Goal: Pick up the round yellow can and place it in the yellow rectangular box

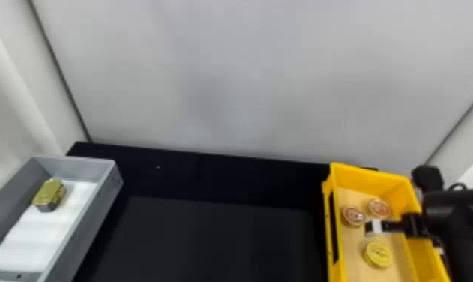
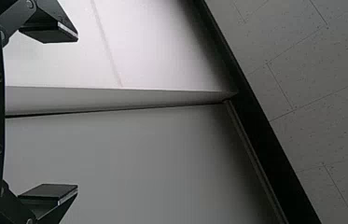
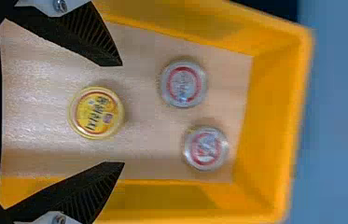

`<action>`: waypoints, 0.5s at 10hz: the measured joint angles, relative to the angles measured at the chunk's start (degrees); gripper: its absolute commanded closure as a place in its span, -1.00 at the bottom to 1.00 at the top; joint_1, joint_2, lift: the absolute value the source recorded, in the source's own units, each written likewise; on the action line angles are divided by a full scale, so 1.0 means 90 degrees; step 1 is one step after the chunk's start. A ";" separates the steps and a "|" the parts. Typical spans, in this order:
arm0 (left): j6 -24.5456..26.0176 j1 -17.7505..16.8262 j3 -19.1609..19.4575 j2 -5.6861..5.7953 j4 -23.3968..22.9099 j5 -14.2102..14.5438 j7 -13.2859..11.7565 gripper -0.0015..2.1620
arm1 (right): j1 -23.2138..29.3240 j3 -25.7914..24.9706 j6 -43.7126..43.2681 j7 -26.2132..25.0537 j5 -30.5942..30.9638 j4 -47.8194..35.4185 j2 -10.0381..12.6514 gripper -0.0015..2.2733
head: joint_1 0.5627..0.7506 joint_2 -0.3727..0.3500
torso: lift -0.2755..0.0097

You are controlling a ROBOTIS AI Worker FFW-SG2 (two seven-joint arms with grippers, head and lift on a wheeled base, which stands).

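The yellow rectangular box (image 1: 336, 225) stands at the right in the head view, with the round yellow can (image 1: 377, 255) lying flat on its wooden-looking floor. Over the box, farther back than the can, is my right gripper (image 1: 372, 227). In the right wrist view the right gripper (image 3: 123, 114) is open, its fingers apart on either side of the yellow can (image 3: 96, 113), touching nothing. My left gripper (image 2: 77, 113) is open in the left wrist view, holding nothing, in front of pale walls.
Two round cans with red rings, one (image 1: 353, 216) and another (image 1: 379, 208), lie deeper in the yellow box. A grey tray (image 1: 85, 225) at the left holds a gold-coloured can (image 1: 49, 194) on white lining. Between the containers lies a black tabletop (image 1: 216, 240).
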 measured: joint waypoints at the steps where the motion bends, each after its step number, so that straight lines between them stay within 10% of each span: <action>1: 0.0003 -0.0001 -0.0008 0.0005 0.0000 0.0000 -0.0001 -0.87 | -0.0047 0.0161 0.0071 -0.0323 0.0000 -0.0685 -0.0014 -1.00 | 0.39 -0.19 | 0.89; 5: 0.0041 -0.0010 -0.0020 0.0016 0.0000 0.0000 0.0001 -0.87 | -0.0520 0.0914 -0.0897 -0.3360 -0.0019 -0.3288 0.0003 -0.95 | 0.39 -0.19 | 0.89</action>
